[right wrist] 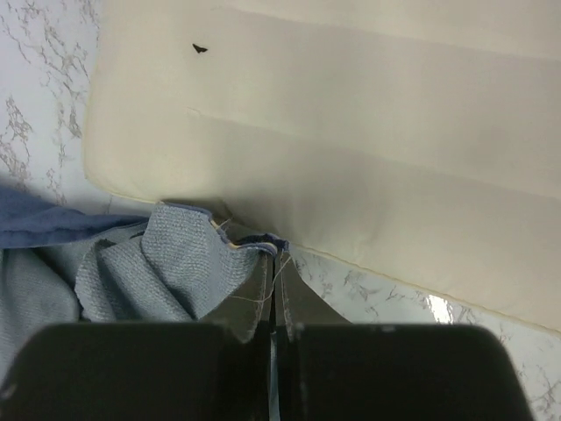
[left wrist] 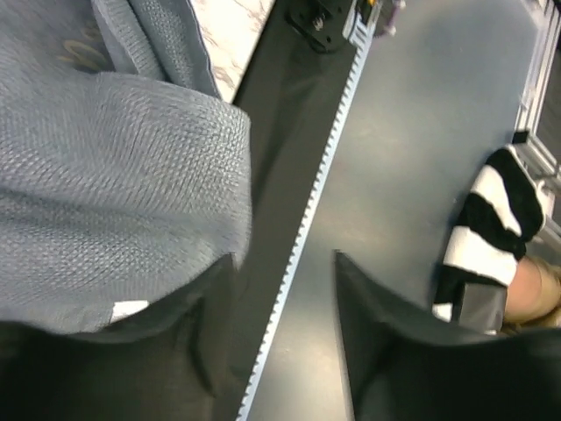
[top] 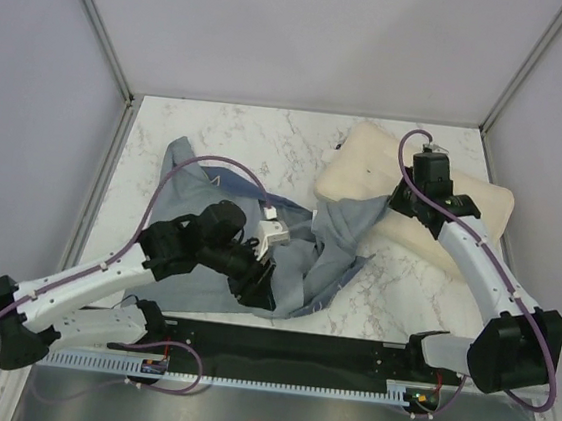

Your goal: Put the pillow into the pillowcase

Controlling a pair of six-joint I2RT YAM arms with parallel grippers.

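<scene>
The cream pillow (top: 366,164) lies at the back right of the marble table; its quilted channels fill the right wrist view (right wrist: 351,132). The pillowcase (top: 333,241) lies crumpled mid-table, mostly showing its paler grey-blue inner side. My right gripper (top: 401,199) is shut on the pillowcase's hem (right wrist: 237,246) right at the pillow's near edge, jaws pressed together (right wrist: 273,254). My left gripper (top: 258,284) is open at the pillowcase's near left part. Grey-blue fabric (left wrist: 114,175) lies beyond its left finger (left wrist: 215,298); the gap between the fingertips (left wrist: 283,256) is empty.
The black base rail (top: 297,348) and a white toothed strip (left wrist: 307,228) run along the table's near edge. A black-and-white striped object (left wrist: 491,228) lies beyond the edge in the left wrist view. Enclosure walls close the table's left, back and right.
</scene>
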